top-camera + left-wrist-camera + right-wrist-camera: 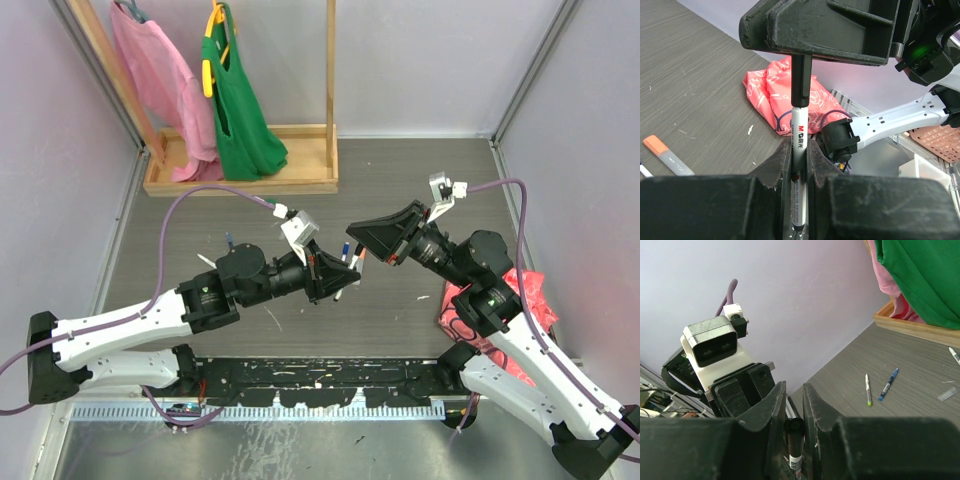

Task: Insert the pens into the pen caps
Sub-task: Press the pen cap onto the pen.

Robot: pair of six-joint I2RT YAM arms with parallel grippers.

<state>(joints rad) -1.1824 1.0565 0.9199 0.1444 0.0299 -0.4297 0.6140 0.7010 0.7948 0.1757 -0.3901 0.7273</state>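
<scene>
Two pincers meet above the tabletop (690,75), lined up tip to tip so pen and cap share one axis. The left pincer (799,143) is clamped on the white barrel of a pen (799,131), leaving its front end free. The right pincer (793,390) is closed on a black cap (801,80) that sits over that end. The cap appears to be on the tip, but whether it is pushed fully home cannot be told. Holding both parts in the air gives each arm room to press along the barrel, a push that would skew if either grip slipped. Below, an orange pen (666,154) lies flat on the tabletop, and farther off a blue pen (888,384) and a green pen (867,389) lie just beside each other, all well apart from the joined pair. A pink bag (770,95) lies under the right arm, and a wooden rack (240,185) stands at the far edge. Nothing stands between the pincers.
</scene>
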